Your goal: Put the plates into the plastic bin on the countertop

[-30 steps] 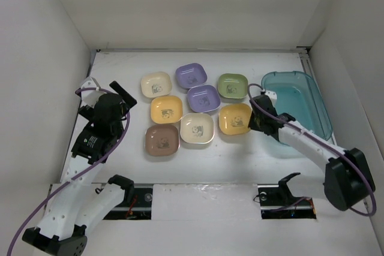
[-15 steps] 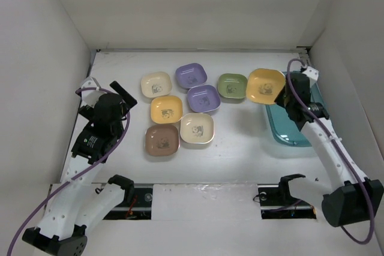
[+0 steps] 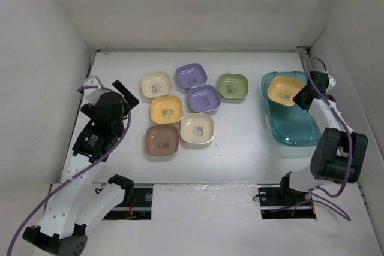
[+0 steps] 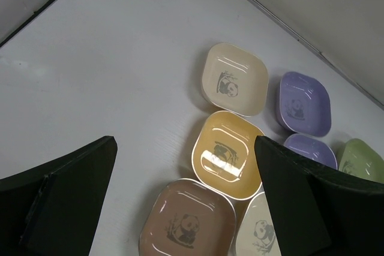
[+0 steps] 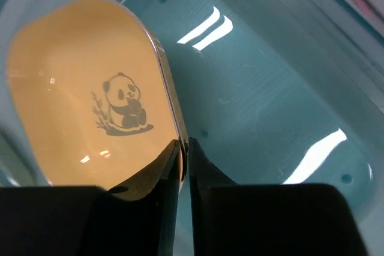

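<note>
My right gripper (image 3: 300, 98) is shut on the rim of a yellow-orange plate (image 3: 284, 90) and holds it over the far end of the teal plastic bin (image 3: 295, 131). In the right wrist view the fingers pinch the plate's edge (image 5: 173, 130) above the bin floor (image 5: 264, 94). Several plates lie on the countertop (image 3: 240, 148): cream (image 3: 156, 84), purple (image 3: 191, 76), green (image 3: 233, 86), purple (image 3: 203, 98), yellow-orange (image 3: 166, 110), cream (image 3: 197, 128), brown (image 3: 162, 140). My left gripper (image 3: 123, 94) is open and empty, left of the plates; its view shows the brown plate (image 4: 187, 223) between its fingers.
White walls enclose the countertop on the left, back and right. The bin lies against the right wall. The arm bases and a black rail sit at the near edge.
My right gripper has carried the yellow-orange plate from the right edge of the group to the right and over the bin. The left arm has not moved.
</note>
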